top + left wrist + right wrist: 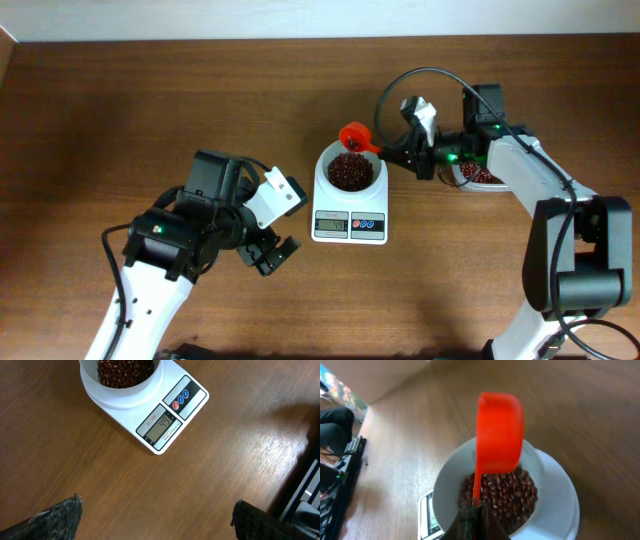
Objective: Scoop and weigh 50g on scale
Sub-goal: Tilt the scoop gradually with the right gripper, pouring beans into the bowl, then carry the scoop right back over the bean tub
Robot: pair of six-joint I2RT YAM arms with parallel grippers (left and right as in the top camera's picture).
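Pinching the thin handle of an orange scoop (500, 432), the right gripper (475, 512) is seen closed tight, and the scoop's cup is held over the far rim of the bowl. The left gripper (268, 253) is spread wide with nothing between its fingers, above bare table (100, 120) to the near left of the scale (350, 212). The beans (350, 170) are heaped in the bowl on the scale, at the middle of the table. More are seen in a container (480, 177) to the right. One scale, one scoop, one container and two grippers are counted.
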